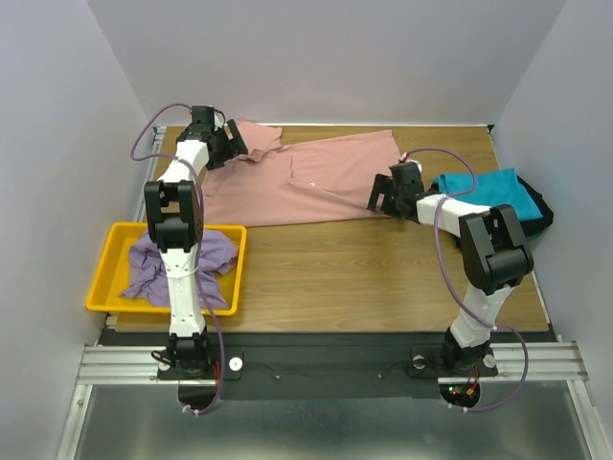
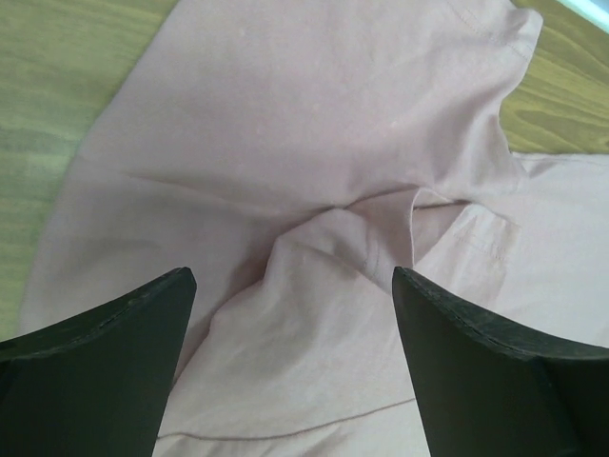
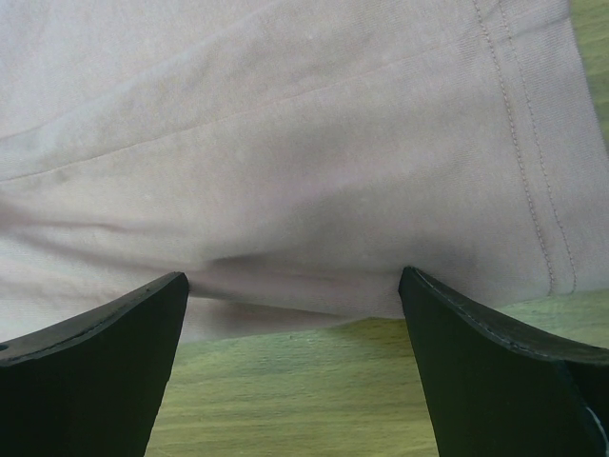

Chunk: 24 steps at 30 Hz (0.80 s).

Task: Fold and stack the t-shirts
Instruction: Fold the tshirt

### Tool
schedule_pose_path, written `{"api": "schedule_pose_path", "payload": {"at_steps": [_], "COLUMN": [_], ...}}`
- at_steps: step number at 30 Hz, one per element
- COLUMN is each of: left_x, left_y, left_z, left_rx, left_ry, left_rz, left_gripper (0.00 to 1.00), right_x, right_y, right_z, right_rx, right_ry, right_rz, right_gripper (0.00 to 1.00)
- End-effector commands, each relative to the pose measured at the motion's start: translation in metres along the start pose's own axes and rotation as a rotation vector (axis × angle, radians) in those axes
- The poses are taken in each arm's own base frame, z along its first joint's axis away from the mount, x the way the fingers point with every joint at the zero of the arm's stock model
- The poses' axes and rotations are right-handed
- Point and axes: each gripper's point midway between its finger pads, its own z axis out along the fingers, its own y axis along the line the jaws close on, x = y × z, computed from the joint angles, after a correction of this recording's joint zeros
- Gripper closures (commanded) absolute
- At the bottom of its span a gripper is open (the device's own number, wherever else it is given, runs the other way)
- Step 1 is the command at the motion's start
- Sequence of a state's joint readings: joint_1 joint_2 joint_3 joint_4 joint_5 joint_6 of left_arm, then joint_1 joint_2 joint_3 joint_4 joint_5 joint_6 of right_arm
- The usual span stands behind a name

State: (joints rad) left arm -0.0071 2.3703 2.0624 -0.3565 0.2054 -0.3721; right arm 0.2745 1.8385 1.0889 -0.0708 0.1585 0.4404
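The pink shirt (image 1: 306,182) lies spread across the far half of the desk (image 1: 364,268), its shoulders toward the left and its hem toward the right. A teal shirt (image 1: 484,187) sits folded on a black one (image 1: 538,213) at the right edge. A lavender shirt (image 1: 182,264) is heaped in the yellow bin (image 1: 110,264) on the left.

The left claw (image 1: 233,144) hovers over the shoulder end, fingers wide apart with nothing between them. Its own camera shows a puckered ridge of cloth right under it, where the sleeve meets the body. The right claw (image 1: 383,196) is just as wide and empty, poised at the near edge by the stitched hem corner, with bare wood showing just below the cloth.

To my eye the step is taking hold of the pink shirt for its fold. That pucker wants tugging flat first, or it will get pressed into the fold. Each claw should come down squarely over an edge and pinch both layers, the right one at the hem corner. Then both should lift low and travel together, so the cloth neither sags nor skews between them.
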Motion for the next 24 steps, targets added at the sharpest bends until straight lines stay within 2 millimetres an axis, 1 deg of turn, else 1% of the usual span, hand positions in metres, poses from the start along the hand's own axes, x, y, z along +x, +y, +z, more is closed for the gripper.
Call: {"api": "schedule_pose_path", "payload": {"at_steps": [1,2,5,6,7,8,10,11,12,13,14,15,17,18,19,20,21,22,24], "left_x": [-0.03,-0.027,-0.007,0.001,0.01,0.022,0.037,0.042,0.058,0.063,0.073,0.076,0.082,0.086,0.088,0.092,0.091,0.091,0.102], "left_y": [-0.025,-0.025,-0.03,-0.03,-0.036,-0.029,-0.025,-0.023,-0.013,-0.007,0.006,0.012,0.024,0.033,0.038,0.043,0.05,0.053,0.064], "left_z": [-0.057,-0.066,-0.076,-0.077,-0.077,-0.078,-0.076,-0.076,-0.074,-0.074,-0.073,-0.073,-0.073,-0.075,-0.076,-0.078,-0.078,-0.078,-0.073], "left_rx": [0.035,0.029,0.029,0.026,0.028,0.007,0.0,0.005,-0.023,-0.041,-0.087,-0.11,-0.156,-0.174,-0.183,-0.19,-0.199,-0.199,-0.211], "left_ry": [-0.107,-0.114,-0.102,-0.096,-0.089,-0.083,-0.064,-0.062,-0.033,-0.03,-0.023,-0.022,-0.014,-0.009,-0.005,-0.002,-0.008,-0.009,0.027], "left_rz": [0.02,0.02,0.038,0.047,0.058,0.062,0.059,0.056,0.034,0.03,0.024,0.016,0.008,-0.007,-0.026,-0.038,-0.056,-0.063,-0.083], "left_gripper": [0.02,0.02,0.01,0.01,0.01,0.01,0.01,0.01,0.01,0.01,0.02,0.02,0.02,0.02,0.02,0.02,0.02,0.02,0.02], "right_x": [0.022,0.016,-0.001,-0.006,-0.014,-0.019,-0.027,-0.034,-0.033,-0.036,-0.043,-0.043,-0.047,-0.056,-0.055,-0.058,-0.069,-0.062,-0.06], "right_y": [-0.022,-0.019,-0.009,-0.009,-0.006,-0.005,-0.004,-0.001,-0.001,0.0,0.003,0.0,-0.002,-0.002,-0.011,-0.014,-0.017,-0.019,-0.022], "right_z": [-0.006,-0.011,-0.022,-0.025,-0.027,-0.029,-0.03,-0.03,-0.025,-0.023,-0.022,-0.015,-0.008,-0.005,0.005,0.01,0.015,0.026,0.037], "right_rx": [0.07,0.058,0.022,0.02,0.014,0.016,0.02,0.014,0.018,0.02,0.019,0.033,0.044,0.048,0.08,0.089,0.095,0.095,0.09], "right_ry": [0.082,0.066,0.025,0.011,-0.007,-0.021,-0.038,-0.05,-0.044,-0.048,-0.061,-0.053,-0.056,-0.069,-0.059,-0.062,-0.075,-0.045,-0.028], "right_rz": [-0.019,-0.015,-0.013,-0.02,-0.018,-0.018,-0.022,-0.019,-0.024,-0.025,-0.026,-0.032,-0.027,-0.022,-0.014,-0.01,-0.007,-0.007,0.003], "right_gripper": [0.0,0.0,0.0,0.0,0.0,0.0,0.0,0.0,0.0,0.0,0.0,0.0,0.0,0.0,0.0,0.0,0.0,0.0,0.0]}}
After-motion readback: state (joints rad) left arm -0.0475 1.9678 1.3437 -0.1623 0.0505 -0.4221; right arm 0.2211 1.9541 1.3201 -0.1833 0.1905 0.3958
